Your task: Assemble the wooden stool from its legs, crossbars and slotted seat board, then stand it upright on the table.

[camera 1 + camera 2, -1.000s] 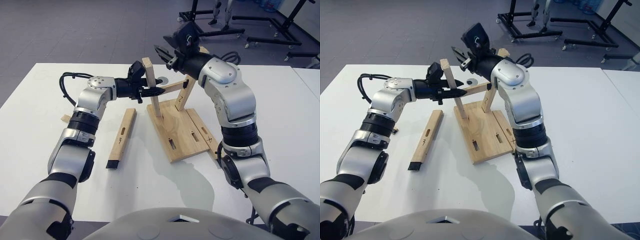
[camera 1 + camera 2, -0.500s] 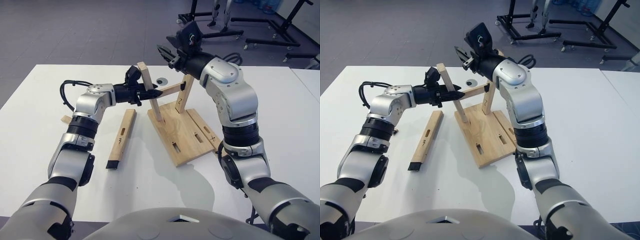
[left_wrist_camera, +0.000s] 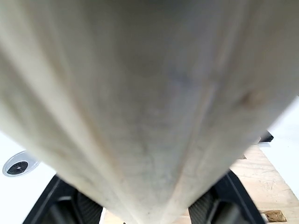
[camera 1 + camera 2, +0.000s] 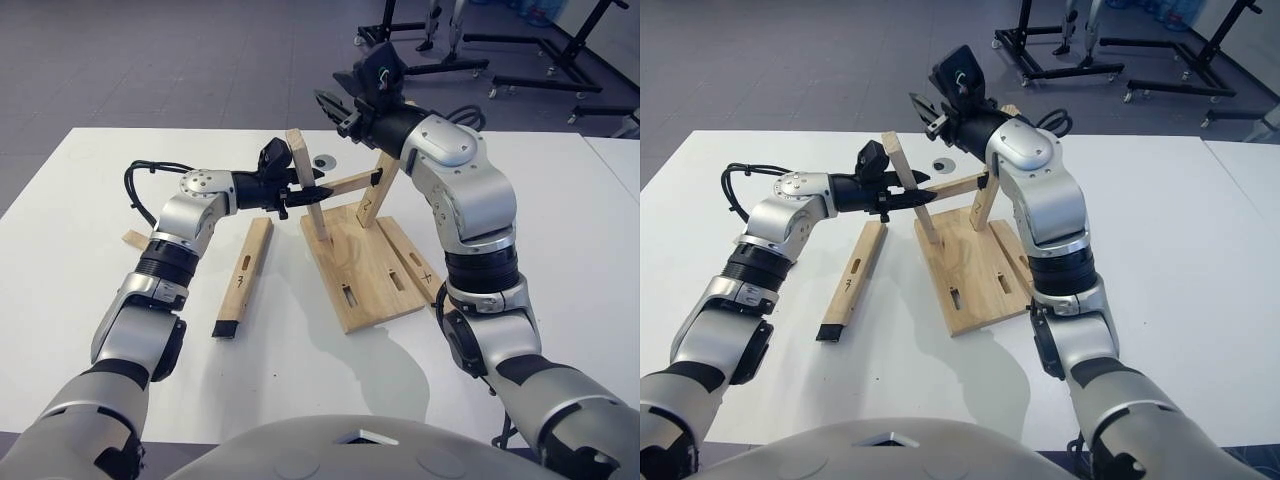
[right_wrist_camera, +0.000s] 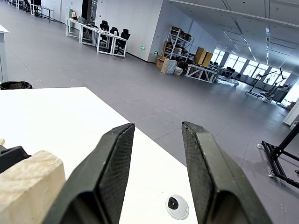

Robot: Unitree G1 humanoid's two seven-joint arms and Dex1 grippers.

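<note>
While the left gripper (image 4: 308,194) is clamped on the near leg (image 4: 296,150), which stands tilted in the seat board (image 4: 372,272), the step in hand looks like seating that leg with its crossbar (image 4: 345,181). The right gripper (image 4: 330,108) hovers spread and empty at twelve o'clock of the far leg (image 4: 373,198); a loose leg (image 4: 243,272) lies at nine o'clock of the board (probably next to fit).

Left wrist: wood is pressed between dark fingers (image 3: 63,212).

Right wrist: fingers (image 5: 112,168) are apart, with a leg end (image 5: 25,191) beside them; next the left gripper lets go of the leg and draws away, and the tilt may bind.
</note>
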